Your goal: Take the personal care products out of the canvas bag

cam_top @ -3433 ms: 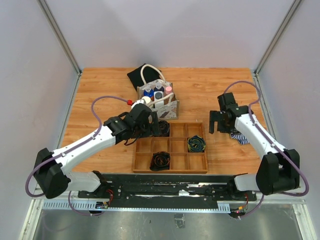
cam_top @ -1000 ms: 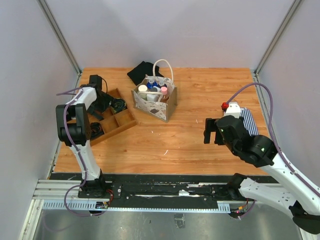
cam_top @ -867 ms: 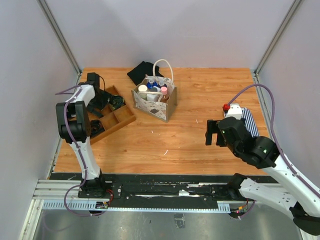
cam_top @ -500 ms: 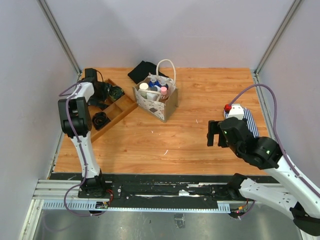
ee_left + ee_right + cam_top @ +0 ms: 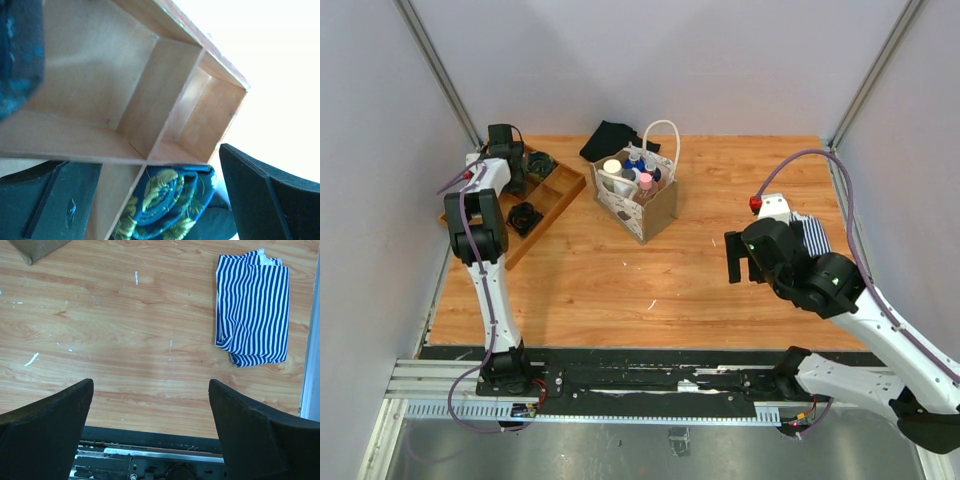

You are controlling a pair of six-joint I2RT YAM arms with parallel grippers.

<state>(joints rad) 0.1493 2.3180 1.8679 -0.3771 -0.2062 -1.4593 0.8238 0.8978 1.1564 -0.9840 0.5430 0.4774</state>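
Note:
The canvas bag (image 5: 642, 205) stands upright at the back middle of the table, one white handle raised. Several personal care bottles stand inside it: a cream-capped one (image 5: 612, 167), a pink-capped one (image 5: 645, 180) and blue-capped ones (image 5: 656, 172). My left gripper (image 5: 515, 165) is far left of the bag, over the wooden tray; in the left wrist view it (image 5: 165, 200) is open with a rolled blue-green cloth (image 5: 167, 207) between its fingers. My right gripper (image 5: 735, 258) is open and empty above bare table, right of the bag. A bag corner (image 5: 35, 247) shows in the right wrist view.
The divided wooden tray (image 5: 560, 192) lies angled at the far left edge with rolled cloths (image 5: 525, 215) in it. A black cloth (image 5: 610, 140) lies behind the bag. A blue-striped cloth (image 5: 812, 235) lies at the right, also in the right wrist view (image 5: 252, 307).
The tray has slid and turned toward the back left corner with my left gripper. The bag has shifted slightly. My right gripper has moved a little left and stays open.

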